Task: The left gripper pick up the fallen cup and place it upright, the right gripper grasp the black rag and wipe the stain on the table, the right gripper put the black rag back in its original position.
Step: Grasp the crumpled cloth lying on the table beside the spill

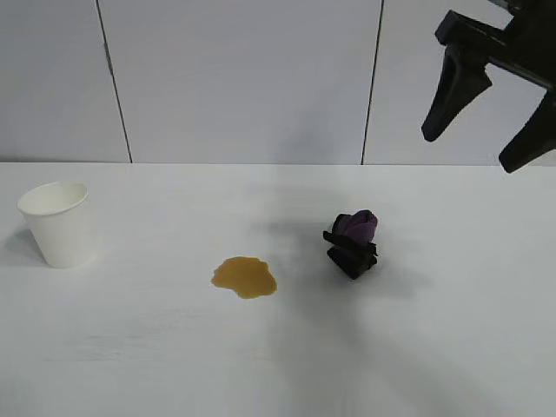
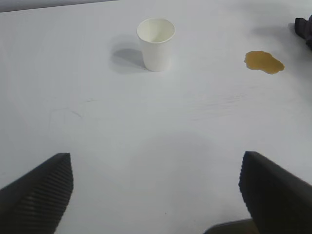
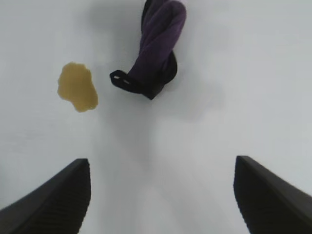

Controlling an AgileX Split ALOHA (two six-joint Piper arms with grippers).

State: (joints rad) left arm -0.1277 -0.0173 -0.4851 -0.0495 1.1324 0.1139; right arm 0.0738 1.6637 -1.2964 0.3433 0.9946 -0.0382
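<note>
White cup (image 1: 56,223) stands upright on the table (image 1: 130,347); amber stain (image 1: 244,276) beside the black rag (image 1: 353,241); right gripper (image 1: 486,122) hangs above, fingers wide and empty; left gripper (image 2: 156,195) wide, empty

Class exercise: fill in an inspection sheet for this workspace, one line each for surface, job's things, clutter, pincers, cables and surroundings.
Surface: white table, matte, with one wet patch.
Job's things: cup standing upright at the exterior view's left; amber stain unwiped, near the middle; black rag with a purple part, bunched, just right of the stain, not touching it.
Clutter: nothing seen.
Pincers: right pincer open, empty, in the air above and right of the rag; left pincer open, empty, well short of the cup.
Cables: nothing seen.
Surroundings: pale panelled wall behind the table.
</note>
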